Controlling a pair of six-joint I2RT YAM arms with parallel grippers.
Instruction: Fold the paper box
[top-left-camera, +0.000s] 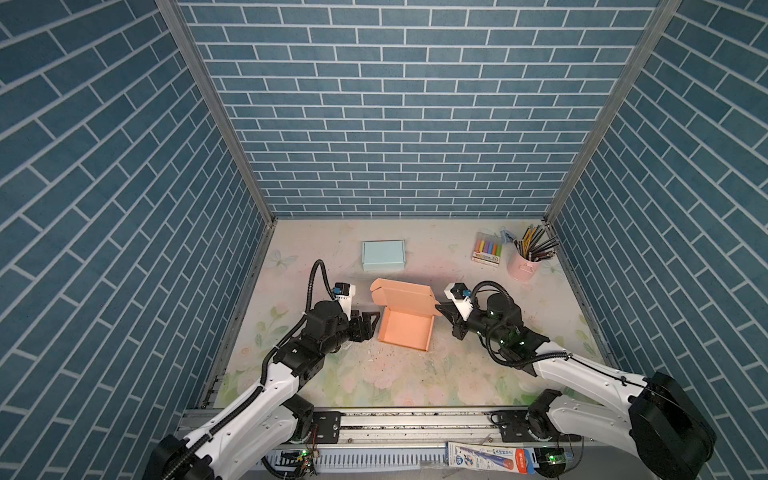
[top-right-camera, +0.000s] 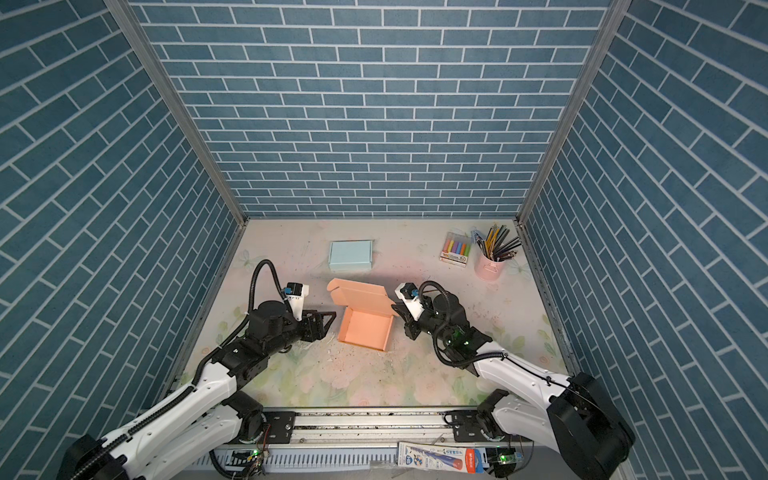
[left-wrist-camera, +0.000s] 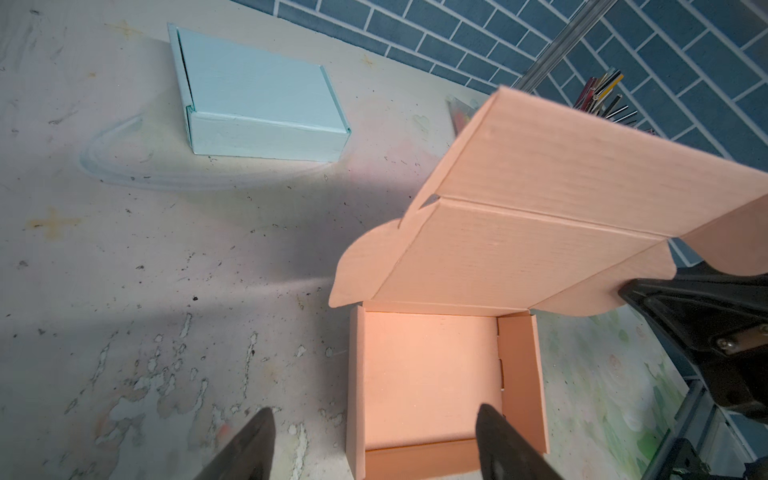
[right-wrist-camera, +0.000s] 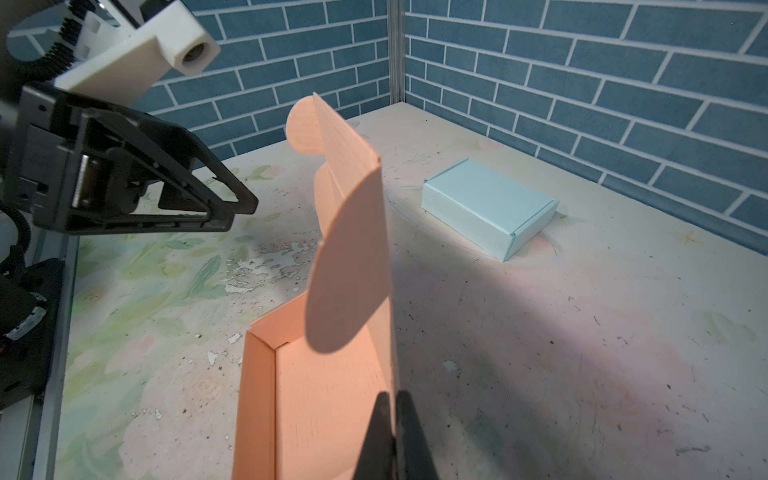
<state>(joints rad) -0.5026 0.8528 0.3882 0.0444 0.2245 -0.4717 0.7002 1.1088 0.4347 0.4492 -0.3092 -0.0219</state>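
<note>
On the left, the left gripper (top-left-camera: 372, 320) is being held low over the table (top-left-camera: 332, 374) with its jaws spread wide and nothing between them. In the left wrist view its fingertips (left-wrist-camera: 257, 436) are being shown on either side of the tray's left wall, apparently so that this wall or the lid can be met next. Farther back, a pale blue box (top-left-camera: 383, 255), already closed, is being left lying flat, well apart from the work. In the middle of the table the orange paper box (top-left-camera: 405, 328) is being kept on its base with its tray walls standing, while its lid (top-left-camera: 401, 293) is being left upright along the far edge, its rounded ear flaps not yet tucked. At the tray's far right corner the right gripper (top-left-camera: 440, 309) is being kept fully closed. In the right wrist view the raised lid's right edge appears to be pinched between its fingers (right-wrist-camera: 409, 436), probably so that the lid can be brought down. In the far right corner a marker pack (top-left-camera: 487, 249) and a pink cup (top-left-camera: 523, 266) of pencils are being left out of the way.
</note>
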